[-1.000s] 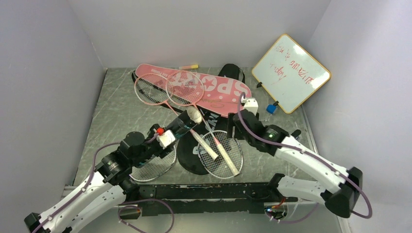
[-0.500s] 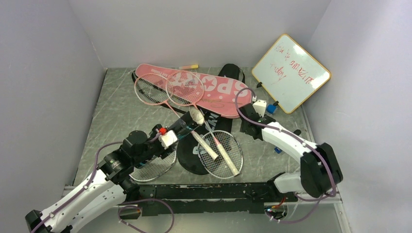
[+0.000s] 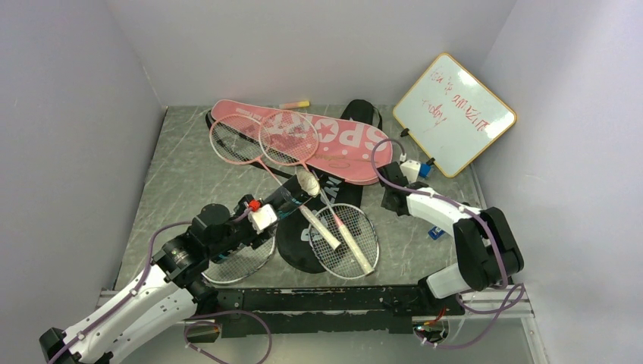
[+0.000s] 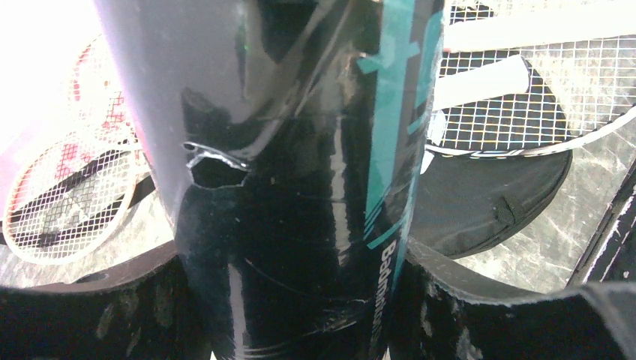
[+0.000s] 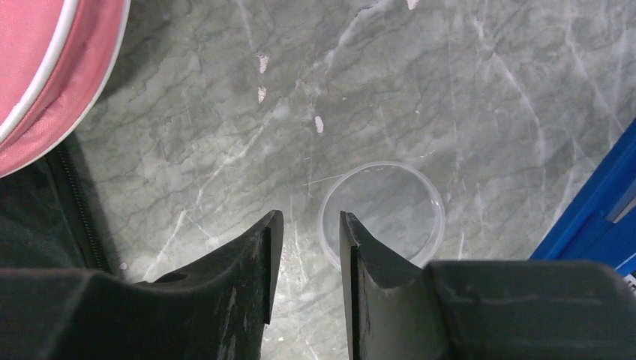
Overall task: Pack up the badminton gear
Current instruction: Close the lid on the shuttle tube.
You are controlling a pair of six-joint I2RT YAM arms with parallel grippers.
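My left gripper (image 3: pixel 270 211) (image 4: pixel 300 274) is shut on the dark tube (image 3: pixel 286 197) (image 4: pixel 300 142), which lies tilted in its jaws. A white shuttlecock (image 3: pixel 306 180) sits at the tube's far mouth. My right gripper (image 3: pixel 390 194) (image 5: pixel 307 219) points down at the table, jaws narrow but apart, with the rim of a clear lid between them. The clear round lid (image 5: pixel 382 211) lies flat just beyond the tip of its right finger. Pink-framed rackets (image 3: pixel 261 140) rest on the pink cover (image 3: pixel 345 144) (image 5: pixel 45 67). White-framed rackets (image 3: pixel 345 236) lie over the black cover (image 3: pixel 297 246).
A wood-framed whiteboard (image 3: pixel 453 114) leans in the back right corner. A small pink-yellow marker (image 3: pixel 294 104) lies by the back wall. A blue item (image 5: pixel 600 217) sits right of the lid. The black cover's zip edge (image 5: pixel 37 217) lies left of my right gripper.
My right arm has folded back, taking its gripper rightward off the black cover to the bare table, and its jaws have narrowed. The left gripper keeps hold of the tube.
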